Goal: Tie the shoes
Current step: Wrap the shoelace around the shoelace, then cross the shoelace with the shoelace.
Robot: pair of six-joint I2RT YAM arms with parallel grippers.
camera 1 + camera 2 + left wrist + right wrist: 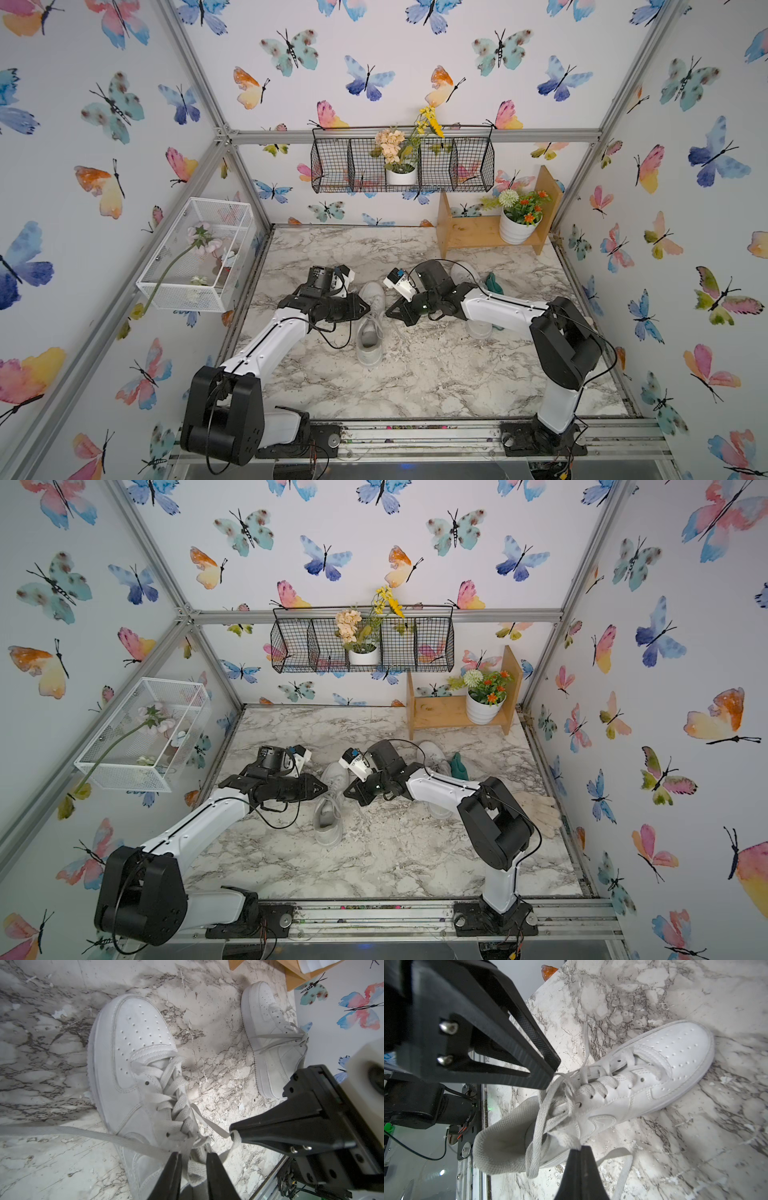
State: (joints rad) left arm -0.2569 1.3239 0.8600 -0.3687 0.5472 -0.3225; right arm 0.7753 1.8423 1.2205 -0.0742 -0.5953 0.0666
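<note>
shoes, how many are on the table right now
2. One shoe lies mid-table; the other shoe stands farther back, partly hidden behind the right arm, next to a teal glove. No others visible.

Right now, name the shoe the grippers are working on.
The middle shoe, between the left gripper and right gripper, which pinches its lace; the other shoe sits farther back by the green glove.

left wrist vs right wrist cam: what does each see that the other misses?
Left wrist only: the second shoe, laces seemingly knotted, and the wooden shelf. Right wrist only: the heel collar of the near shoe. Both: the near shoe with loose laces, the right hand shut on a lace end, the left hand with jaws apart at the laces, the marble table.
</note>
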